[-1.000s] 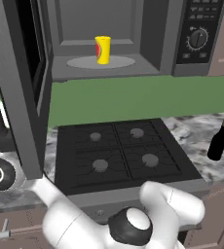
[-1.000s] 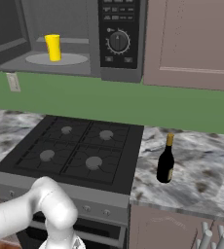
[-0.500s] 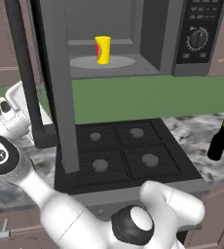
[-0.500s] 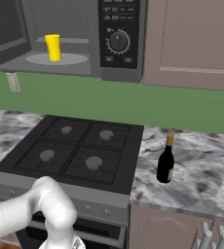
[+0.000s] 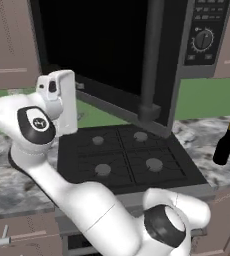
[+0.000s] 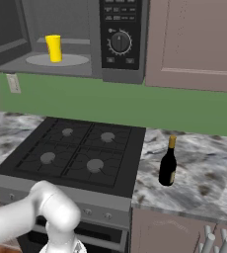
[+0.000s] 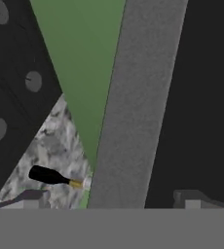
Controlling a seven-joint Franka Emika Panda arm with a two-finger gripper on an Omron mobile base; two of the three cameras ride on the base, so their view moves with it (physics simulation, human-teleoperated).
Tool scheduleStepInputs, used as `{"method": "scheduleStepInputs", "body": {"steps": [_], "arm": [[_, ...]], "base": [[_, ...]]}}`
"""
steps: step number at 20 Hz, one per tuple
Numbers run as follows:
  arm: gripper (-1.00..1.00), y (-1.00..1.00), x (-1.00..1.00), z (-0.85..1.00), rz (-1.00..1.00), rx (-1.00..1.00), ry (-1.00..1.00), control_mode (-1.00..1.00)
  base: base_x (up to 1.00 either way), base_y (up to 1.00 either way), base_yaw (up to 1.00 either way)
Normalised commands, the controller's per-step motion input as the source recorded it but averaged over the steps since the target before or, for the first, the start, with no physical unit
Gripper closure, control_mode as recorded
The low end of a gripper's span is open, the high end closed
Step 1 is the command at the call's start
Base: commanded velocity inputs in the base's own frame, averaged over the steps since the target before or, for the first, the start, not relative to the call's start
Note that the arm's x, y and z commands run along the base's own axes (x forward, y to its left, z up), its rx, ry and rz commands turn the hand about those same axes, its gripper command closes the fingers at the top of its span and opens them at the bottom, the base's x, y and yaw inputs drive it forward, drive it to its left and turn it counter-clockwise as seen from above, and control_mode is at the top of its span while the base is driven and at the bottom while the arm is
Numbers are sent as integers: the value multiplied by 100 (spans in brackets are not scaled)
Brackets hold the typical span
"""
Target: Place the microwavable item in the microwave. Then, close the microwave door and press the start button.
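The yellow cup (image 6: 53, 48) stands upright on the round grey turntable (image 6: 71, 61) inside the microwave (image 6: 86, 37). In the left base view the microwave door (image 5: 99, 47) is swung most of the way across the cavity, and its black window hides the cup. My hand (image 5: 63, 97) is up at the door's lower left, against its outer side. In the hand view my gripper (image 7: 109, 200) is open with nothing between its fingertips (image 7: 30, 196), and the door's grey frame (image 7: 138, 107) is close in front. The control panel with its dial (image 6: 120, 43) is to the right of the cavity.
A dark wine bottle (image 6: 168, 163) stands on the marble counter (image 6: 204, 173) right of the black four-burner stove (image 6: 78, 153). Brown cabinet doors (image 6: 194, 39) hang right of the microwave. A green wall (image 6: 110, 101) runs behind the stove.
The door has swung from wide open to nearly across the cavity. My arm rose from low at the left to the door's lower edge and moved right with it.
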Motion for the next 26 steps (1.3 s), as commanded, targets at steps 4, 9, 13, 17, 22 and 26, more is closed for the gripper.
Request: {"method": "scheduleStepInputs", "body": {"steps": [4, 9, 13, 17, 22, 26], "arm": [[-100, -100, 38, 0, 25, 43, 0, -100], [-100, -79, 59, 0, 38, 28, -4, -100], [-100, -50, 69, 0, 48, 18, -20, -100], [-100, -42, 57, 0, 50, 16, -24, -100], [-100, -26, 65, 0, 43, 13, -9, -100], [-100, -14, 52, 0, 39, 10, -2, -100]], "base": [[0, 0, 0], [0, 0, 0], [0, 0, 0], [0, 0, 0], [0, 0, 0], [0, 0, 0]]}}
